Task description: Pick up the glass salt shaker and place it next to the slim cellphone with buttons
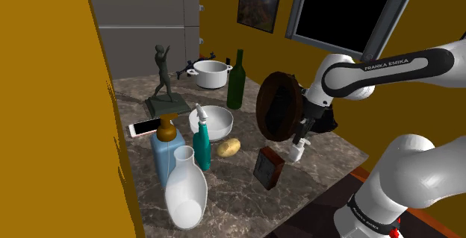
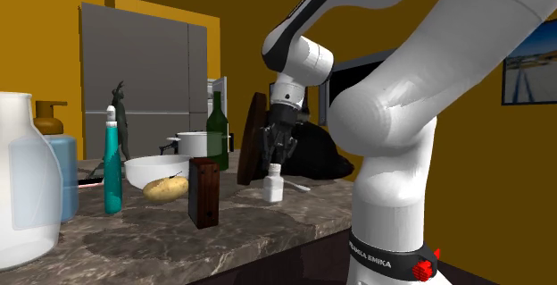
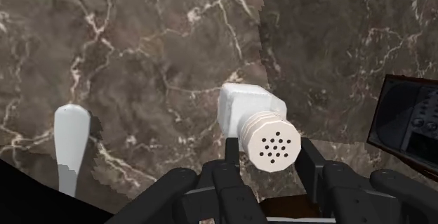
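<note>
**Salt shaker** [image 3: 247,107]: small and white, with a squarish body and a round perforated cap.
**Location:** near right part of the worktop [image 1: 240,188], just right of a dark-red box [image 1: 269,167] in the shoulder view.
**End effector** [image 3: 272,161]: fingers open on either side of the cap.
**Handling, as judged:** light, rigid, smooth and probably breakable. Grip the cap squarely, keep the shaker upright and squeeze only modestly.

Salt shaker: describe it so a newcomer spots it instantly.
On the marble counter, look at the end nearest the white arm, past the dark brown box. The salt shaker stands right under the gripper: small, white, square-bodied, with a round perforated cap.
</note>
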`<state>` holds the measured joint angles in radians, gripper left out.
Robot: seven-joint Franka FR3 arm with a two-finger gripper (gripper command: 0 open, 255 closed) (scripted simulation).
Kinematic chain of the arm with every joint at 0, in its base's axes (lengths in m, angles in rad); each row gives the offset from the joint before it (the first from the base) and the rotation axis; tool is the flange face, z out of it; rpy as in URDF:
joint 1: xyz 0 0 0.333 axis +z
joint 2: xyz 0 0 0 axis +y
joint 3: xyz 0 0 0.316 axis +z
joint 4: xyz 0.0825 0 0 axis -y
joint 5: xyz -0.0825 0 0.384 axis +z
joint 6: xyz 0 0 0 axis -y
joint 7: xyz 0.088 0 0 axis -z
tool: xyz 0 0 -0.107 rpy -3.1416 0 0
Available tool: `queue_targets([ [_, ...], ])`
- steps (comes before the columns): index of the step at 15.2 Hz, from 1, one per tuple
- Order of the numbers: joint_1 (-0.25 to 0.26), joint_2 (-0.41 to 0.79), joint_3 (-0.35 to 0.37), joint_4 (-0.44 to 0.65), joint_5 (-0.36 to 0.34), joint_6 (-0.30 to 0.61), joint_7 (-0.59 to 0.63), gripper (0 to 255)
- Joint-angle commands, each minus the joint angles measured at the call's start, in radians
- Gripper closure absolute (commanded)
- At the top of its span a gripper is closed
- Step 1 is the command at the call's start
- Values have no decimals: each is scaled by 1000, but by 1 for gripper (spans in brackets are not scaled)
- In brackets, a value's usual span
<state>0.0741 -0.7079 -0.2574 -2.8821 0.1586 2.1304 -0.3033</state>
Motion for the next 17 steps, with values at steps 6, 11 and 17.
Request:
queue_targets([
  [6, 2, 89, -20, -10, 3, 24, -13, 255],
  [11, -6, -31, 11, -39, -6, -58, 38, 255],
  [17, -11, -83, 24, 15, -12, -161, 67, 255],
])
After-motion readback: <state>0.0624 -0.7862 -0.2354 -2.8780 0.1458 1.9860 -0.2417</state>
